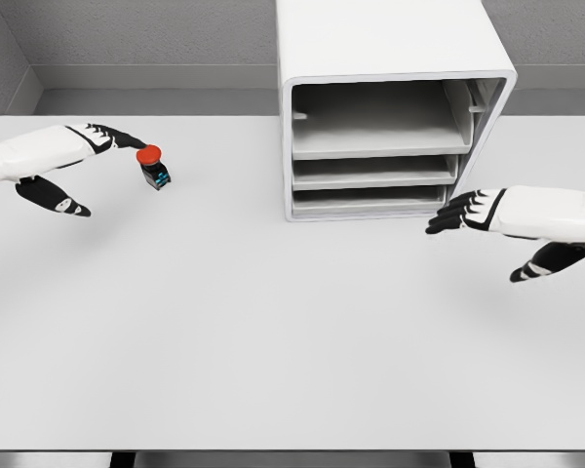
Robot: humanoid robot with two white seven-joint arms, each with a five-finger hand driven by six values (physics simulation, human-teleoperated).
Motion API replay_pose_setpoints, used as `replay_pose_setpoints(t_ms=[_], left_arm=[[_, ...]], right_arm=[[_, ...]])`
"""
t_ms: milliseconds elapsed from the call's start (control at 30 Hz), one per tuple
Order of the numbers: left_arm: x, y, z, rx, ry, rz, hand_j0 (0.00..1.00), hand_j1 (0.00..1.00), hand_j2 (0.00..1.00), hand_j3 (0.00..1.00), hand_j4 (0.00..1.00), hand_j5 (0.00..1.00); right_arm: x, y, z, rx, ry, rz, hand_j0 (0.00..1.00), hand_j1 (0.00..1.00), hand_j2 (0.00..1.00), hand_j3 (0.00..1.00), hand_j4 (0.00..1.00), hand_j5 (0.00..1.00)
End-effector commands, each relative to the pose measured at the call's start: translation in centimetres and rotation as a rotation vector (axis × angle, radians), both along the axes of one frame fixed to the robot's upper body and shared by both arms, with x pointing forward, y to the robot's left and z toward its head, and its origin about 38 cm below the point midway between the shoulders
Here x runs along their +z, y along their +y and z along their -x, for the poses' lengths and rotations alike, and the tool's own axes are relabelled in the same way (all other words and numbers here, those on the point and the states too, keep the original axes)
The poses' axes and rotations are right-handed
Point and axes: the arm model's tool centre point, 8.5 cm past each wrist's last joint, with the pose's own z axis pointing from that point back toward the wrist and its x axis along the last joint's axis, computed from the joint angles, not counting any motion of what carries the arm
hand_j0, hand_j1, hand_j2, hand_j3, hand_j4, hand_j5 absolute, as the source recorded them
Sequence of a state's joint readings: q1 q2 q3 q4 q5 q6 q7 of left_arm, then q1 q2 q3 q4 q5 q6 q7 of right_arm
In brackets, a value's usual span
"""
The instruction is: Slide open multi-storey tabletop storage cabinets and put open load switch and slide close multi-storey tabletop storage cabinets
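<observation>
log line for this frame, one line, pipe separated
left hand at switch, grasp unclear | right hand open by cabinet lower right | shelves exposed

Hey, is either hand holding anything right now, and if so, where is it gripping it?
The left hand fingertips meet the load switch near its red cap; a firm grip cannot be told. The right hand holds nothing.

The white storage cabinet (pixel 395 107) stands upright at the table's far side, its front apparently open. The small load switch (pixel 153 167), red-capped over a dark body, sits tilted, well left.
</observation>
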State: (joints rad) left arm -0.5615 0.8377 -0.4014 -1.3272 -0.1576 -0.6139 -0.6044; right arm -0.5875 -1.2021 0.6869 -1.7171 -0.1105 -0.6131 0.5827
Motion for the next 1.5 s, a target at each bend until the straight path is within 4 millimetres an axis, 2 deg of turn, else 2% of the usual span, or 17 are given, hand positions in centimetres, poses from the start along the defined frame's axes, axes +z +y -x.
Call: replay_pose_setpoints(t_ms=[0,100,133,167,300,367,467,500,567,633,667,867,1033,1100,1300,1433,1467], left_arm=[[0.1,0.1,0.0,0.005,0.0,0.008,1.0,1.0,1.0,1.0,1.0,1.0],[-0.1,0.1,0.0,0.006,0.006,0.006,1.0,1.0,1.0,1.0,1.0,1.0],[0.0,0.4,-0.1,0.014,0.004,0.007,1.0,1.0,1.0,1.0,1.0,1.0],[-0.7,0.4,-0.5,0.03,0.004,-0.012,1.0,1.0,1.0,1.0,1.0,1.0],[-3.0,-0.5,-3.7,0.091,0.045,0.006,1.0,1.0,1.0,1.0,1.0,1.0],[-4.9,-1.7,-5.6,0.121,0.078,-0.02,1.0,1.0,1.0,1.0,1.0,1.0],[-5.3,-1.9,-7.4,0.16,0.107,-0.014,1.0,1.0,1.0,1.0,1.0,1.0],[-5.8,-3.1,-8.2,0.147,0.131,-0.03,1.0,1.0,1.0,1.0,1.0,1.0],[-6.1,-2.8,-8.6,0.165,0.152,-0.03,1.0,1.0,1.0,1.0,1.0,1.0],[-7.0,-3.6,-9.3,0.172,0.176,-0.058,1.0,1.0,1.0,1.0,1.0,1.0],[-7.4,-4.4,-9.4,0.162,0.18,-0.056,1.0,1.0,1.0,1.0,1.0,1.0],[-6.5,-4.3,-9.9,0.173,0.166,-0.052,1.0,1.0,1.0,1.0,1.0,1.0],[-6.4,-4.9,-10.1,0.164,0.164,-0.047,1.0,1.0,1.0,1.0,1.0,1.0],[-6.5,-5.0,-10.1,0.161,0.164,-0.047,0.93,0.93,0.93,0.93,0.93,0.93],[-5.9,-4.4,-10.4,0.175,0.16,-0.05,0.89,0.89,0.89,0.89,0.89,0.89],[-6.4,-4.2,-10.3,0.183,0.173,-0.08,0.89,0.89,0.89,0.89,0.89,0.89],[-6.4,-4.3,-10.4,0.181,0.173,-0.077,0.84,0.84,0.84,0.84,0.84,0.84]], right_arm=[[0.2,0.1,0.0,-0.004,0.002,-0.023,1.0,1.0,1.0,1.0,1.0,1.0],[1.3,-0.1,-0.4,-0.014,-0.034,-0.032,1.0,1.0,1.0,1.0,1.0,1.0],[1.9,-0.1,-0.7,-0.044,-0.075,-0.097,1.0,1.0,1.0,1.0,1.0,1.0],[3.0,-0.8,-0.9,-0.07,-0.114,-0.111,1.0,1.0,1.0,1.0,1.0,1.0],[3.3,-0.9,-0.9,-0.068,-0.12,-0.105,1.0,1.0,1.0,1.0,1.0,1.0],[3.1,0.7,-1.3,-0.018,-0.106,-0.101,1.0,1.0,1.0,1.0,1.0,1.0],[2.8,2.2,-1.6,0.033,-0.092,-0.093,1.0,1.0,1.0,1.0,1.0,1.0],[3.2,2.3,-1.7,0.04,-0.098,-0.082,1.0,1.0,1.0,1.0,1.0,1.0],[3.8,2.4,-1.8,0.044,-0.111,-0.076,1.0,1.0,1.0,1.0,1.0,1.0],[3.9,2.5,-1.8,0.058,-0.107,-0.049,1.0,1.0,1.0,1.0,1.0,1.0],[4.3,3.5,-2.2,0.08,-0.125,-0.07,1.0,1.0,1.0,1.0,1.0,1.0],[3.8,8.3,-2.9,0.193,-0.12,-0.122,1.0,1.0,1.0,1.0,1.0,1.0],[3.8,8.6,-3.0,0.198,-0.121,-0.128,1.0,1.0,1.0,1.0,1.0,1.0],[3.7,8.6,-3.0,0.199,-0.119,-0.127,1.0,1.0,1.0,1.0,1.0,1.0],[4.6,9.3,-3.4,0.211,-0.139,-0.144,1.0,1.0,1.0,1.0,1.0,1.0],[4.1,8.3,-4.9,0.095,-0.096,-0.135,1.0,1.0,1.0,1.0,1.0,1.0],[3.9,8.1,-5.2,0.073,-0.089,-0.131,1.0,1.0,1.0,1.0,1.0,1.0]])
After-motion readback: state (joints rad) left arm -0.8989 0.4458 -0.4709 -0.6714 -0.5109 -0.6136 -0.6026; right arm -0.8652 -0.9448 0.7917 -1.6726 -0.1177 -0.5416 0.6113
